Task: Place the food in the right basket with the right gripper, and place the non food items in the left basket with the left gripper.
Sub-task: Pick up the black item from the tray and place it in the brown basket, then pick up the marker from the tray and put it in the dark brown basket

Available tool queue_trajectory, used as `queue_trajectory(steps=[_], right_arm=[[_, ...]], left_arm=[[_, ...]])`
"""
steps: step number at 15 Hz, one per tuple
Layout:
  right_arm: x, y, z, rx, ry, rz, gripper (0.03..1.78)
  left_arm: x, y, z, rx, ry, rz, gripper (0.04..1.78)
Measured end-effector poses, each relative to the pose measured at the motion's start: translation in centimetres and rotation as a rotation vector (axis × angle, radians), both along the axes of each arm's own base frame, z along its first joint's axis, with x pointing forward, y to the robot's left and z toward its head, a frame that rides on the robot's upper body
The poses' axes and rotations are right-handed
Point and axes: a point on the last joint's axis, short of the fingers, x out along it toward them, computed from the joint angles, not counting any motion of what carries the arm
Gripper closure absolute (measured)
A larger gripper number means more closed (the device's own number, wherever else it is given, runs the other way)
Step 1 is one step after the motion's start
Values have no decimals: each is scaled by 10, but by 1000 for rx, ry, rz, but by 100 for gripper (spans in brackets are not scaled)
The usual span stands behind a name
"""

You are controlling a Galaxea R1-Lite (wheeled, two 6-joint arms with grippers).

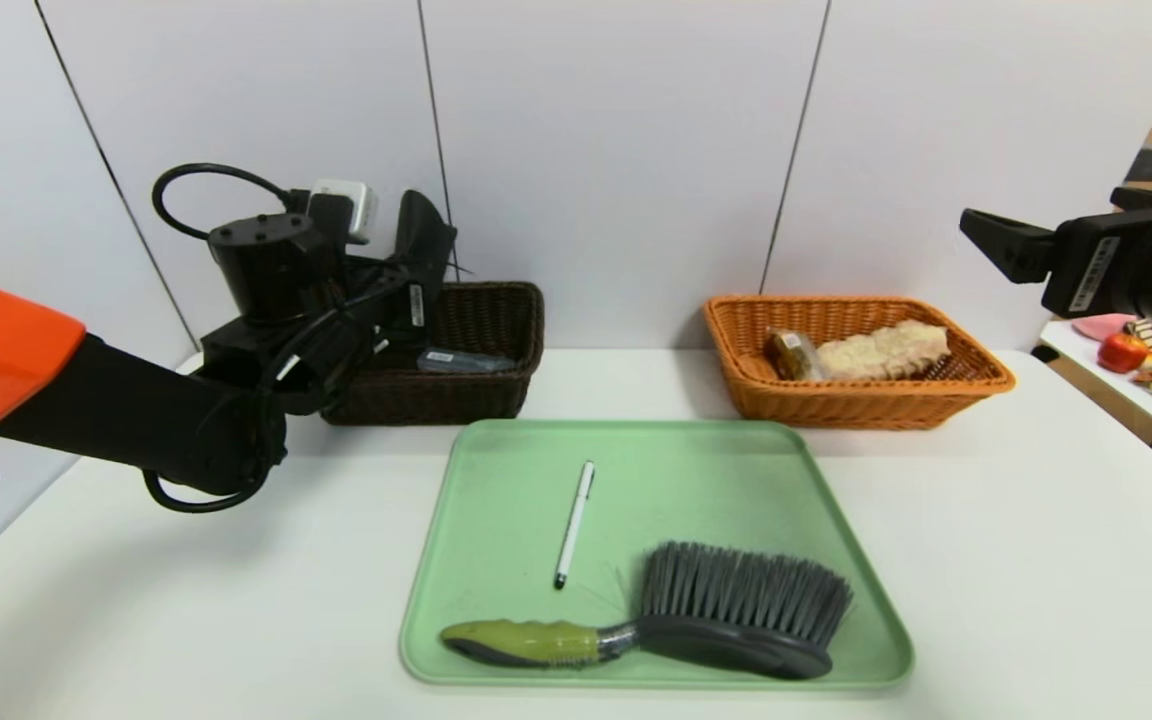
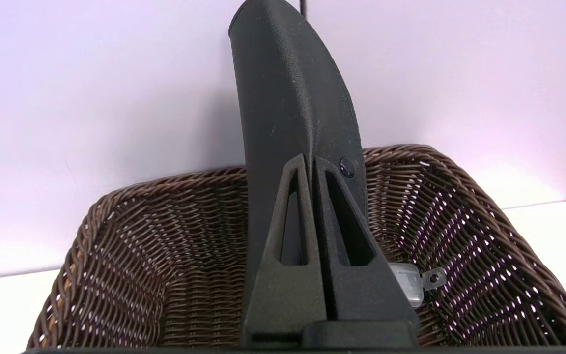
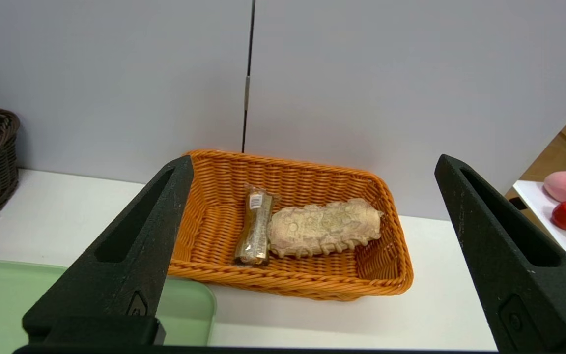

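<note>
left gripper (image 2: 311,169) clamping black glasses case, above brown basket (image 2: 460,196)

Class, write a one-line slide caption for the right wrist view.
Open right gripper faces orange wicker basket holding two food items.

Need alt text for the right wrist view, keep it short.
Open right gripper hangs before an orange basket holding a wrapped snack bar and a pale bread roll; a green tray sits nearer.
</note>
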Motion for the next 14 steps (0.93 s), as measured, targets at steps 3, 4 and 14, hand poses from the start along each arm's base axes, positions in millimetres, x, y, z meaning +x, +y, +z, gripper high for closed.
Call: queue_trajectory(steps=[3,4,14], right_arm=[[0,0,0,0,0,-1,12],[0,0,0,0,1,-2,12],[-3,-1,-7,6,-7,-3,12]], left_arm=[[1,2,-3,21,13,11,132],[2,2,-1,15,-5,12,117],[-46,-20,48,60,-34,-94,41]])
